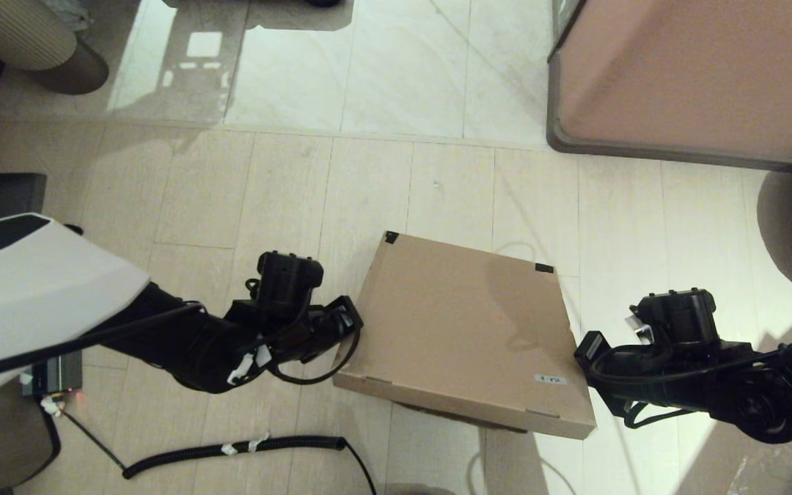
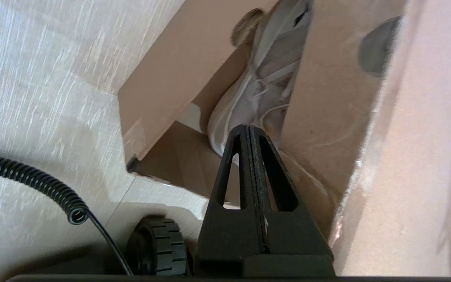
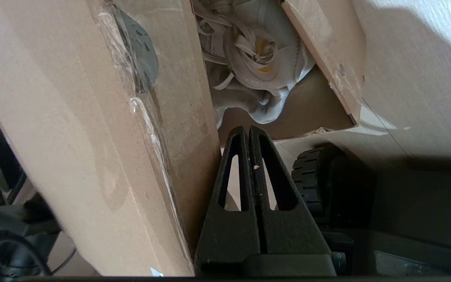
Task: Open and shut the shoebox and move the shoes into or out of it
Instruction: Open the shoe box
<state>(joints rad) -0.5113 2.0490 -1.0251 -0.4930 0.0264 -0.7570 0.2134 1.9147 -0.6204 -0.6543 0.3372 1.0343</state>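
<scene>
**Currently: Shoebox Lid Partly Raised, Both Grippers at Its Sides**

Position of the box. The shoebox (image 1: 465,330) sits on the pale tiled floor (image 1: 382,185), in the middle of the head view. Its lid (image 1: 458,323) is lifted at the near edge and tilted, leaving a gap above the base. Dark tape marks the two far lid corners, and a small white label (image 1: 550,379) lies near the right front corner.

Contents. The shoes (image 3: 249,58) are inside the box. Both wrist views show white uppers and laces through the gap between lid and base; a yellowish insole is visible in the right wrist view.

Grippers. The left gripper (image 2: 249,129) is at the left side of the box, at the gap, with its fingers pressed together. The right gripper (image 3: 248,131) is at the right side, likewise with fingers closed together at the lid's side flap.

Surroundings. A coiled black cable (image 1: 231,450) lies on the floor near the left arm. A large pinkish-brown cabinet (image 1: 698,75) stands well beyond the box on the right.
</scene>
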